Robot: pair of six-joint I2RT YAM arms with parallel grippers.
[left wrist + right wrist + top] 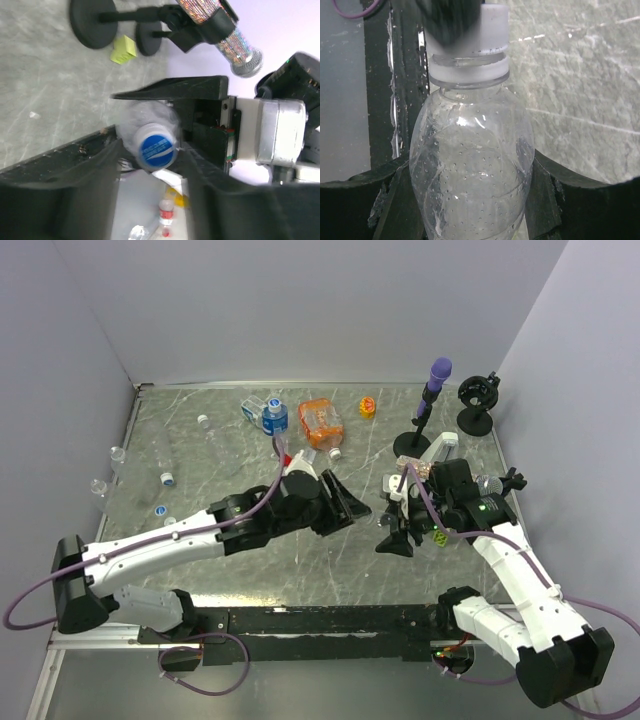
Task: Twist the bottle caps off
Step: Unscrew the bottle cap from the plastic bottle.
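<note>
1. Well to the left of the left fingers [75, 170], small caps [165, 478], white and blue, lie scattered on the tabletop [330, 570].
2. Beyond the left fingers, near the back wall, lie a blue-labelled bottle [272, 418] and an orange bottle [320, 422], both well apart from the arms.
3. The left fingers are spread a little and straddle the cap [156, 150], one on each side. The left wrist view shows a narrow gap on both sides of it.
4. The cap, white-sided with a blue top, sits on the neck of the held bottle [470, 170], and its top faces the left wrist.
5. The clear bottle's long axis runs from the right fingers [350, 200] toward the left fingers, with the cap end pointing left.
6. The right fingers pinch the bottle's body on both flanks.
7. Behind the right fingers stand a purple-topped stand [430, 405] and a black stand [478, 400]. A glittery microphone [235, 45] is near them on the right.
</note>
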